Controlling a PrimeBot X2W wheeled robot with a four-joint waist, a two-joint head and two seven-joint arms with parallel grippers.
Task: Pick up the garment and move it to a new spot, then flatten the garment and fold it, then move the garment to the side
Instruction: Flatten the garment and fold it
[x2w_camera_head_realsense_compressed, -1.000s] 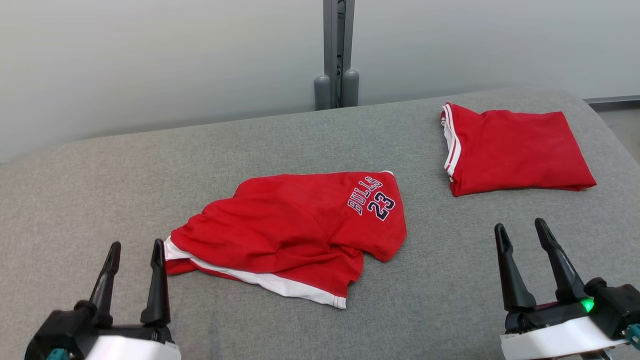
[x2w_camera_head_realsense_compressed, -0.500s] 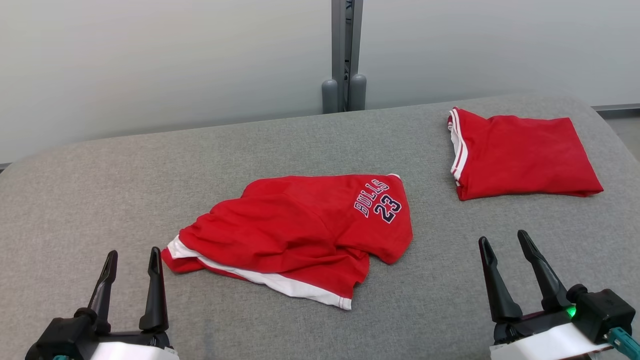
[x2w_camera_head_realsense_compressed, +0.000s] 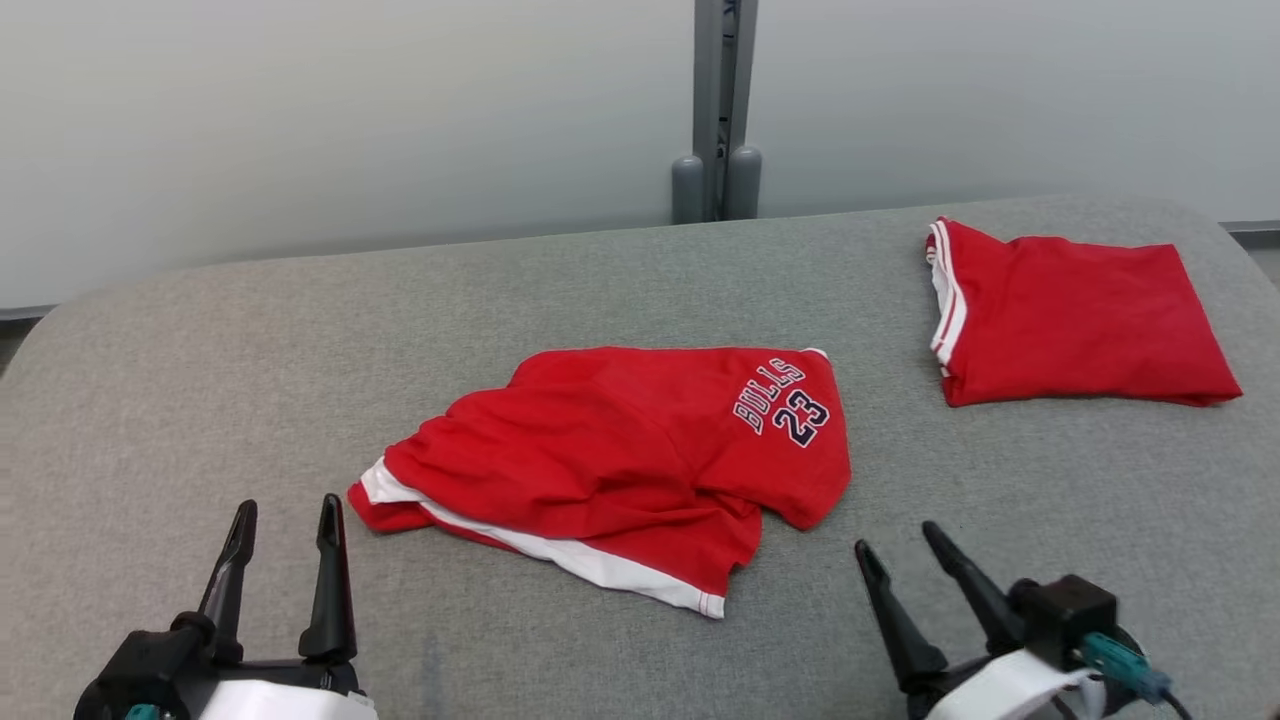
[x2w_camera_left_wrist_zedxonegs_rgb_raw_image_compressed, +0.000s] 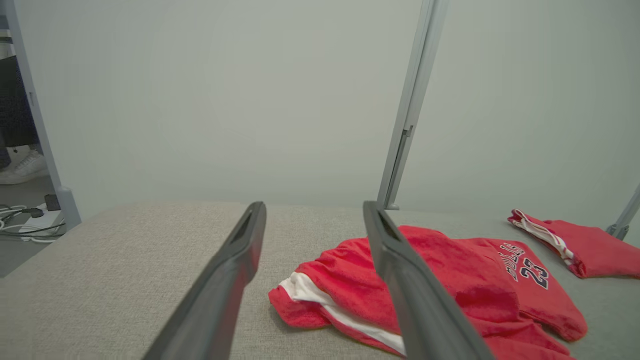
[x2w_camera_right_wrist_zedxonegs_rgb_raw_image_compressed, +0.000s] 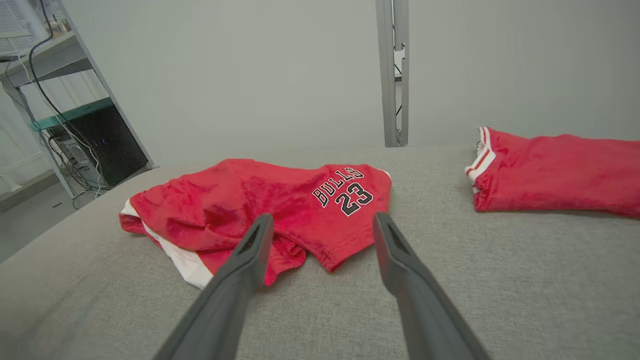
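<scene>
Our right jaws slid closer to the red shorts (x2w_camera_head_realsense_compressed: 620, 460). Left jaws and right jaws are spread (holding nothing). We should pinch the five o'clock corner.

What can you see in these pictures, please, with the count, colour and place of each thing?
crumpled garment: one, red with white trim, marked BULLS 23, middle of the cushion
folded garment: one, red with white trim, far right of the cushion
cushion: one, grey, under both garments
post: one, grey, behind the cushion
wall: one, pale, at the back
left gripper: one, dark, open, near left
right gripper: one, dark, open, near right
</scene>
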